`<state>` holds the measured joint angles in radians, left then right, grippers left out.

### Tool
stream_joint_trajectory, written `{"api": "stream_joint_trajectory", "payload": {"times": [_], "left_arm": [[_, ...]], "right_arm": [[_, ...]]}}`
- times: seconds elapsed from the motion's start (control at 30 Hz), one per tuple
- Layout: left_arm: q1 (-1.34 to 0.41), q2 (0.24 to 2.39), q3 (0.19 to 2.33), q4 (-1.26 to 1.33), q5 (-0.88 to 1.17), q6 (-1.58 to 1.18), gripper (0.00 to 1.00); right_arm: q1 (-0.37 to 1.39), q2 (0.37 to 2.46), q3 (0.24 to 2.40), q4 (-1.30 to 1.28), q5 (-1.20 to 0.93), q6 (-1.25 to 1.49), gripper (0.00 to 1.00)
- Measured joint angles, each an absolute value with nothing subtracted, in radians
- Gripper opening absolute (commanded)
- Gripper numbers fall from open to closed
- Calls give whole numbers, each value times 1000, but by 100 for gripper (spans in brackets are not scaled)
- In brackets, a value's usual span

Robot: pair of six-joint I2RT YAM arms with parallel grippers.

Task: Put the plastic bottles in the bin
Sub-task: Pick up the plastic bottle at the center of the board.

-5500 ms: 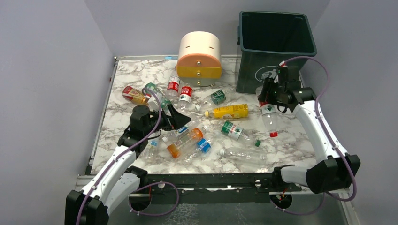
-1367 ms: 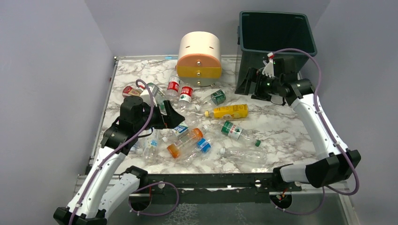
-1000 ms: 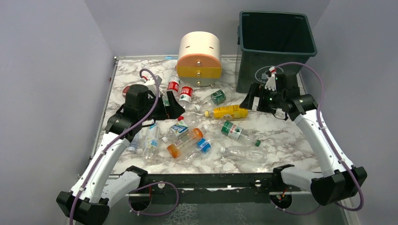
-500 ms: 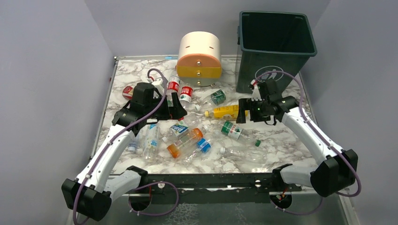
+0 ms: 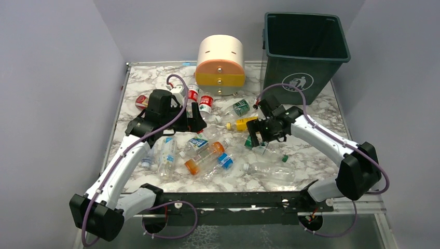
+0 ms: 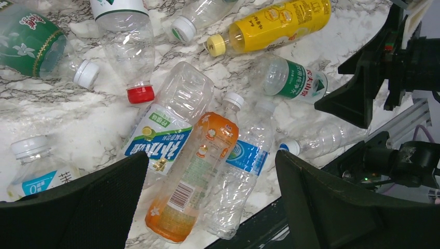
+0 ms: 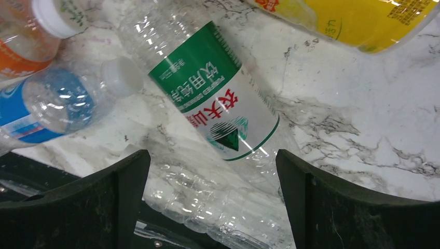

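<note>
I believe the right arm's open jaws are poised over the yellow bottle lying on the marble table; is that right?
Not quite: the right arm's open jaws are poised over the green-labelled bottle lying on the marble table; the yellow bottle lies beyond it, as the right wrist view shows.

The plastic bottles (image 6: 181,98) are thin clear plastic, glossy and creased, with ridged caps. The green-labelled bottle (image 7: 212,88) carries a glossy printed film label. The yellow bottle (image 6: 280,23) and the orange bottle (image 6: 207,150) show the same sheen. The bin (image 5: 277,72) is dark green moulded plastic, smooth, with a dull satin finish. The table (image 5: 150,78) has a polished marble-pattern top. The drawer unit (image 5: 220,49) is smooth cream and orange plastic. The right gripper (image 7: 211,158) has 2 fingers (image 7: 337,207) of matt black, fine-grained plastic.
</note>
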<state>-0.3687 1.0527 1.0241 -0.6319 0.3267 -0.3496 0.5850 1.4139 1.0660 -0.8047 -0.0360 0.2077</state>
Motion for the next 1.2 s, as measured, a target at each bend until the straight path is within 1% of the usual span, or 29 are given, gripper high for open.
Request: {"api": "stream_joint_trajectory", "payload": {"times": [0.2, 0.47, 0.83, 1.2], "left_arm": [[-369, 1048, 1021, -636, 327, -319, 99], [-369, 998, 959, -638, 334, -294, 99], [-369, 960, 941, -637, 343, -300, 99], [-369, 909, 881, -625, 344, -364, 99]], "right_arm": [[615, 1497, 1073, -793, 22, 213, 97], [629, 1528, 1073, -760, 78, 236, 97], [629, 1541, 1052, -733, 123, 243, 91], [629, 1551, 1011, -688, 114, 237, 90]]}}
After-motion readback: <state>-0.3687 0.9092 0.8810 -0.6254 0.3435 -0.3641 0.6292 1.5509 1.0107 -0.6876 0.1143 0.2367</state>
